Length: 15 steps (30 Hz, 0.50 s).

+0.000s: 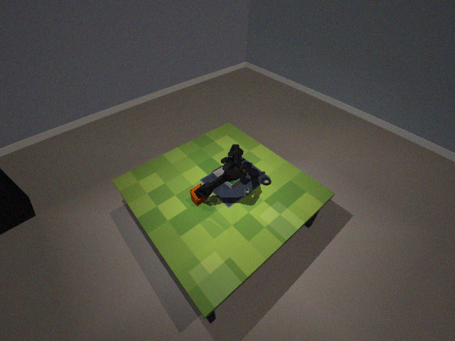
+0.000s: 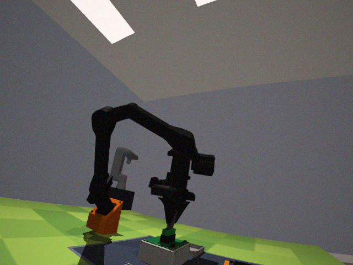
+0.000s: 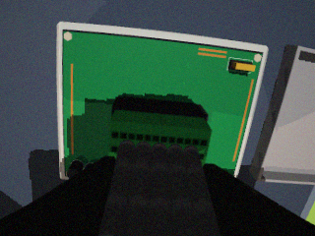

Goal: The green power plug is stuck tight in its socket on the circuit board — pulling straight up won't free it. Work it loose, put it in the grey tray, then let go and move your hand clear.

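Note:
The green power plug [image 2: 169,231] [image 3: 159,125] sits in the black socket [image 2: 167,238] [image 3: 157,104] on the green circuit board [image 2: 152,242] [image 3: 148,64] in its pale box. A dark cable bundle rises from the plug. My gripper [image 2: 171,223] [image 3: 159,171] is above the socket, shut on the plug at its cable end. One finger is on each side of the bundle, low by the plug's top. The cables and fingers hide part of the plug. The grey tray [image 1: 218,171] [image 2: 196,250] [image 3: 295,123] is separate from the box, at its right in the wrist view.
The box and tray rest on a dark blue mat [image 1: 224,192] [image 2: 113,248] on the green table [image 1: 217,234]. The orange arm base [image 1: 197,194] [image 2: 103,223] stands beside the mat. A black ring [image 1: 265,180] lies at the mat's edge. A small yellow-and-black part [image 3: 243,66] sits on the board's corner.

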Tool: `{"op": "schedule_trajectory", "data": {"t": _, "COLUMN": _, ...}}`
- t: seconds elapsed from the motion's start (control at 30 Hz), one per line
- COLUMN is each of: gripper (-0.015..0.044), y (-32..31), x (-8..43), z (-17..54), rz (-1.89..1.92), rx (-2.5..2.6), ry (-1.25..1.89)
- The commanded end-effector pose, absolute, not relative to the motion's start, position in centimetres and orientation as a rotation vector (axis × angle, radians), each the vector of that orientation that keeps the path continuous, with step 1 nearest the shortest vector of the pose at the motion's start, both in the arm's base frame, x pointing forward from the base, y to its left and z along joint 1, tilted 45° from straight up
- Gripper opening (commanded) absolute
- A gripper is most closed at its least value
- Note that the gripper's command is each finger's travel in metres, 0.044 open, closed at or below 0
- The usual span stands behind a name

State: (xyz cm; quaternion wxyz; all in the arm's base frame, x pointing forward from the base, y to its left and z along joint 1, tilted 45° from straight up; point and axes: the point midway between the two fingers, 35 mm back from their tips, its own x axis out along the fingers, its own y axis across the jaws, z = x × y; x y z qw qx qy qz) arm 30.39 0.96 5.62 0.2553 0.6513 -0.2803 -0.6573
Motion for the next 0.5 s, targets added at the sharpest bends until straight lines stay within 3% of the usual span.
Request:
{"op": "schedule_trajectory", "data": {"t": 0.0, "gripper": 0.0, "y": 1.0, "x": 30.4, "z": 5.6, "rz": -1.786, "rx": 1.773, "ry": -0.757}}
{"op": "schedule_trajectory", "data": {"t": 0.47, "gripper": 0.0, "y": 2.3, "x": 30.5, "z": 6.5, "rz": -1.764, "rx": 1.751, "ry": -0.781}}
